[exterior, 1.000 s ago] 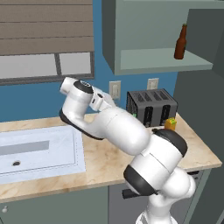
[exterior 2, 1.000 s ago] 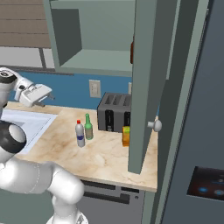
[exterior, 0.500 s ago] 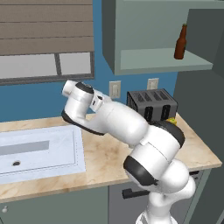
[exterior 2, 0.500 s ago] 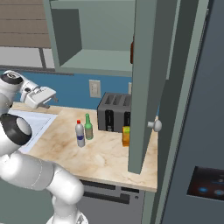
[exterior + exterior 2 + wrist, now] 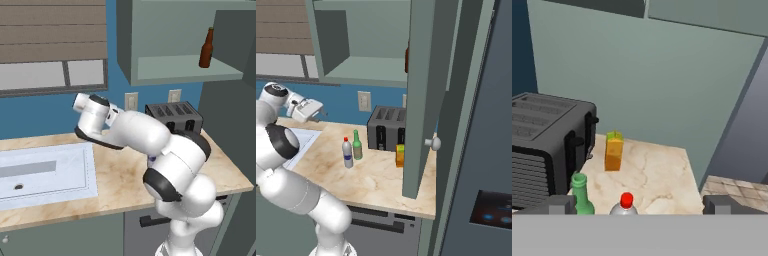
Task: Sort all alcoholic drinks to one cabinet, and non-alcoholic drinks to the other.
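Note:
A dark brown bottle (image 5: 205, 48) stands on the upper cabinet shelf (image 5: 185, 70); a sliver of this bottle (image 5: 406, 59) shows past the open door. On the counter, a green bottle (image 5: 357, 145) and a white red-capped bottle (image 5: 347, 153) stand side by side left of the toaster. An orange carton (image 5: 400, 155) stands in front of the toaster's right end. My gripper (image 5: 317, 113) hangs open above the counter's left part, well short of the bottles. In the hand view the gripper (image 5: 641, 206) is empty, with the green bottle (image 5: 581, 197), the white bottle's cap (image 5: 626, 201) and the carton (image 5: 613, 151) ahead.
A black toaster (image 5: 387, 129) sits against the blue wall. The open cabinet door (image 5: 428, 90) hangs over the counter's right end, beside a tall dark fridge (image 5: 481, 150). A white sink (image 5: 45, 170) lies at the counter's left. My own arm (image 5: 150, 135) crosses the middle.
The hand has shifted slightly to the right, toward the bottles, as the arm folded and rose. The jaws stay wide open. The bottles and carton have not moved.

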